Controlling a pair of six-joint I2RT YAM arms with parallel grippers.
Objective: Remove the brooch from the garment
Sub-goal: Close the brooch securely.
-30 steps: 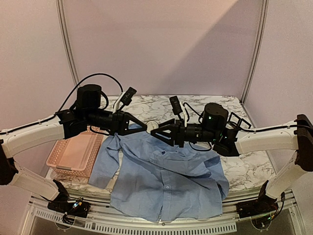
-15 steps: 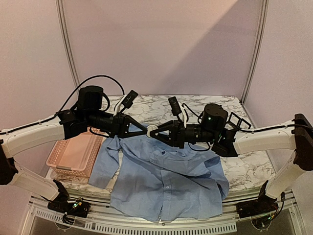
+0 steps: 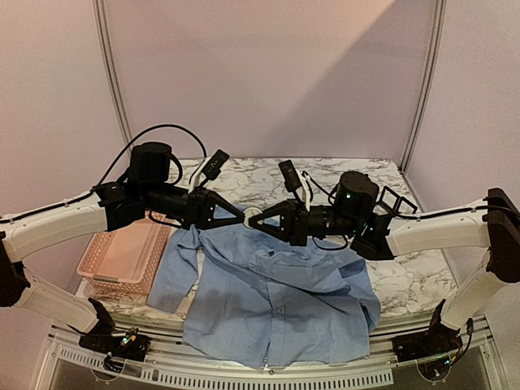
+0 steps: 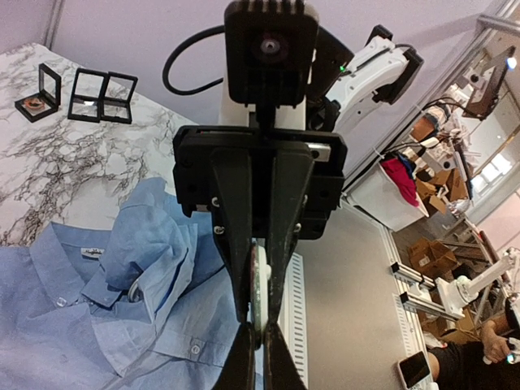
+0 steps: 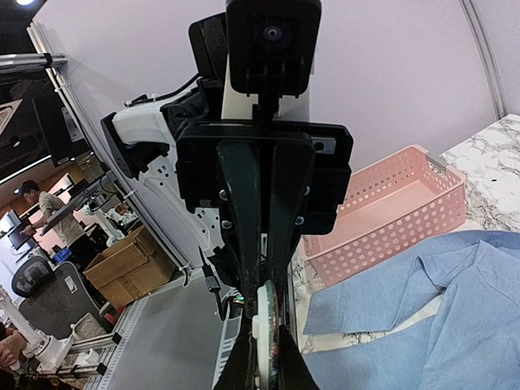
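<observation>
The brooch [image 3: 253, 216], a small white round disc, hangs in the air between my two grippers, above the collar of the light blue shirt [image 3: 276, 301] and off the fabric. My left gripper [image 3: 244, 216] comes in from the left and is shut on one edge of it. My right gripper [image 3: 263, 220] comes in from the right and is shut on it too. In the left wrist view the disc [image 4: 260, 284] stands edge-on between the fingertips of my left gripper [image 4: 259, 331]. In the right wrist view the disc [image 5: 265, 313] sits in my right gripper [image 5: 265, 341]. The shirt [image 4: 97, 317] lies spread and wrinkled on the marble table.
A pink plastic basket [image 3: 122, 258] stands at the table's left, beside the shirt's sleeve, and shows in the right wrist view [image 5: 390, 211]. Small black display boxes [image 4: 101, 96] sit at the back right of the table [image 3: 406, 280].
My right gripper has closed on the brooch. The left gripper has shifted slightly right and down with the brooch. The shirt has not moved.
</observation>
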